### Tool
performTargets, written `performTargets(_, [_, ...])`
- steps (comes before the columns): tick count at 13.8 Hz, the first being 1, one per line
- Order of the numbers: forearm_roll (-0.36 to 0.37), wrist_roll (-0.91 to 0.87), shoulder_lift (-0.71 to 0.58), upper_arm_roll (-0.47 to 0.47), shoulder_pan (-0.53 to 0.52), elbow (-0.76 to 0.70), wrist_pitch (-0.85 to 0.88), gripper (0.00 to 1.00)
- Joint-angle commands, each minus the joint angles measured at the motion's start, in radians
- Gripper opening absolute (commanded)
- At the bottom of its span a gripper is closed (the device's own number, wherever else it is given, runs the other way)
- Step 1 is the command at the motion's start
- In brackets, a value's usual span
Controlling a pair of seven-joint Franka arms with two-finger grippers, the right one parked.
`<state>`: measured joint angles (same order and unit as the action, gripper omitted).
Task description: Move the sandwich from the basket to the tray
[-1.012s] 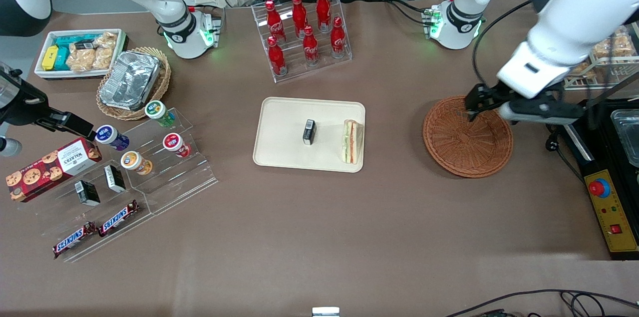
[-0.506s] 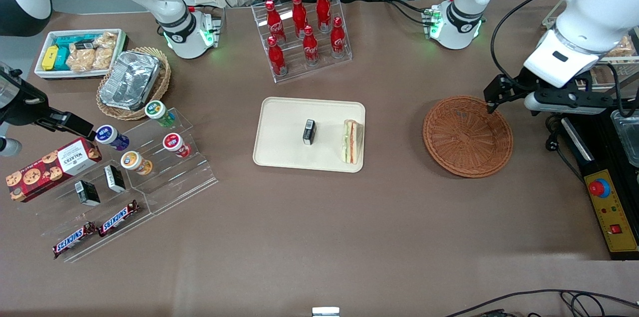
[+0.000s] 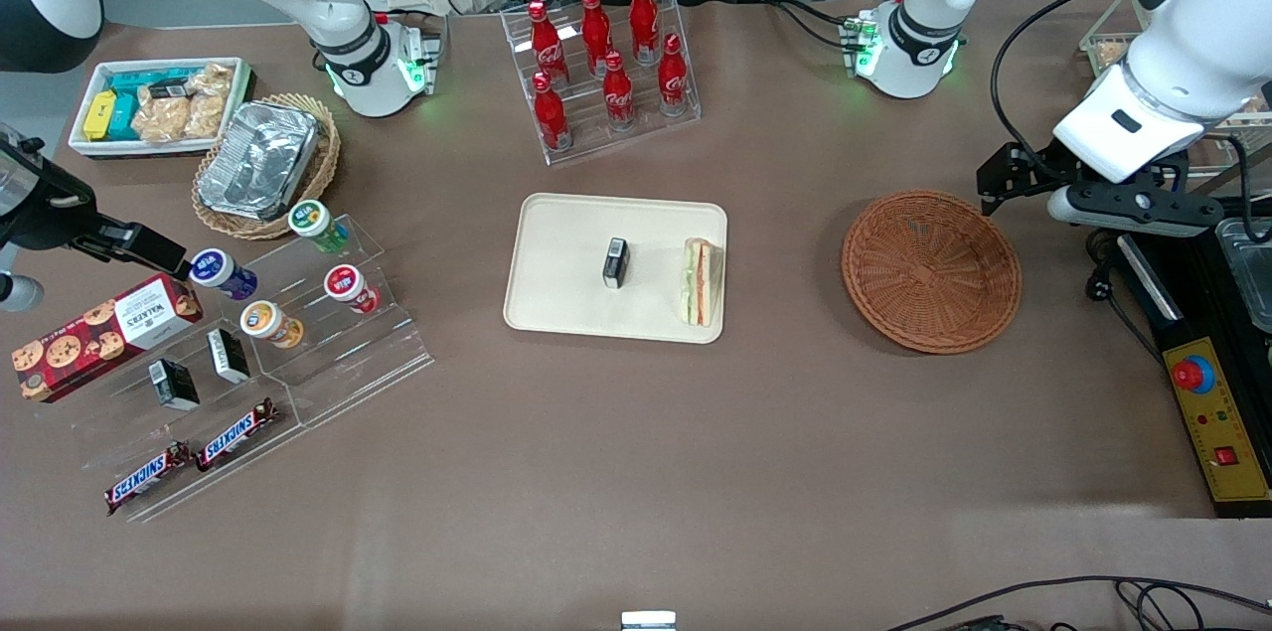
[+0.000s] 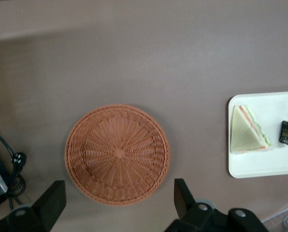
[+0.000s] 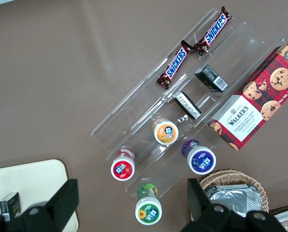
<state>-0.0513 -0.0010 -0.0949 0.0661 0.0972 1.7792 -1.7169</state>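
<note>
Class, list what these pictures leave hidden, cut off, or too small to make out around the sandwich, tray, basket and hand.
- Tray: left wrist view, cut off by the picture edge.
- Hand: left wrist view, finger bases cut off by the edge; open.
- Small black box beside the sandwich: front view, label too small to read.
- Basket: underside hidden in every view.

The basket (image 3: 931,271) is reddish-brown woven wicker, rough and ribbed; the tray (image 3: 566,263) looks like smooth matt cream plastic; the sandwich (image 3: 700,281) shows soft pale bread; the gripper (image 3: 996,182), above the table beside the basket, is matt black
</note>
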Motion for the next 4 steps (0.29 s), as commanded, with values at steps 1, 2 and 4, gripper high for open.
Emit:
performTargets(1, [0.001, 0.021, -0.031, 0.0, -0.005, -0.02, 0.088, 0.99])
performTargets(2, [0.001, 0.019, -0.043, -0.011, -0.007, -0.012, 0.092, 0.99])
performTargets(4, [0.001, 0.018, -0.048, -0.019, -0.005, -0.001, 0.091, 0.99])
